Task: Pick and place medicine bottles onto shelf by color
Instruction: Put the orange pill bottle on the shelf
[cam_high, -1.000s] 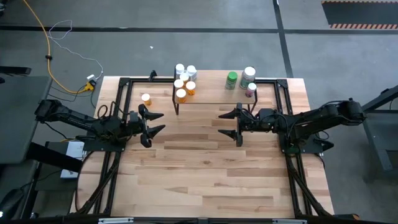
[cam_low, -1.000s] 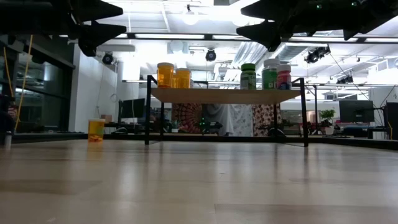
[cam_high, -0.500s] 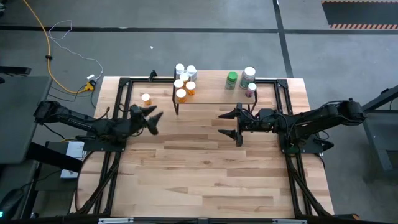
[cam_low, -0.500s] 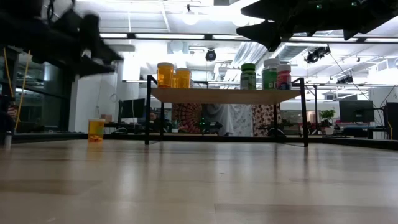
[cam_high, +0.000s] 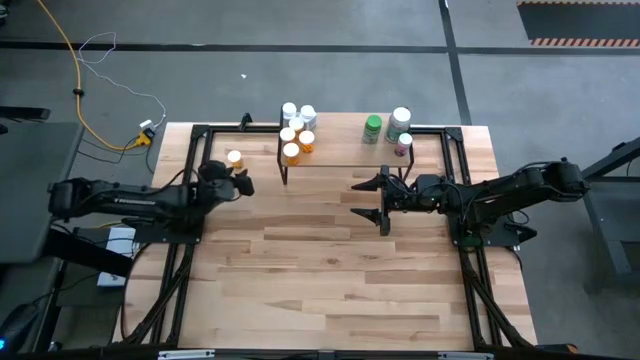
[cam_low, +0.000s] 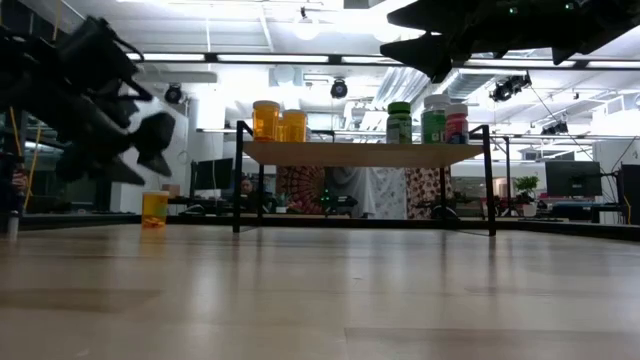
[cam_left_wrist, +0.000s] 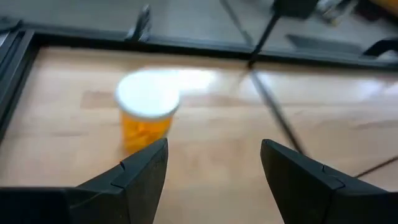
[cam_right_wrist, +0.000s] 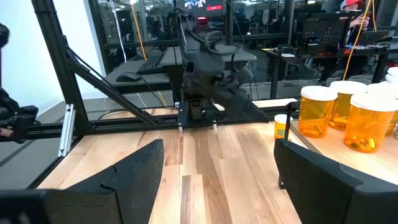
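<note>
Standing upright, cap up: orange bottle (cam_left_wrist: 147, 115) | left tool (cam_left_wrist: 214, 165) open, empty, near

I get 4 views. The high one looks straight down over the whole table (cam_high: 330, 280). The low one sits at tabletop level, facing the shelf (cam_low: 365, 153) and the room behind. Each wrist camera peers close past its own fingers; both catch the lone orange bottle (cam_left_wrist: 147, 115).
</note>
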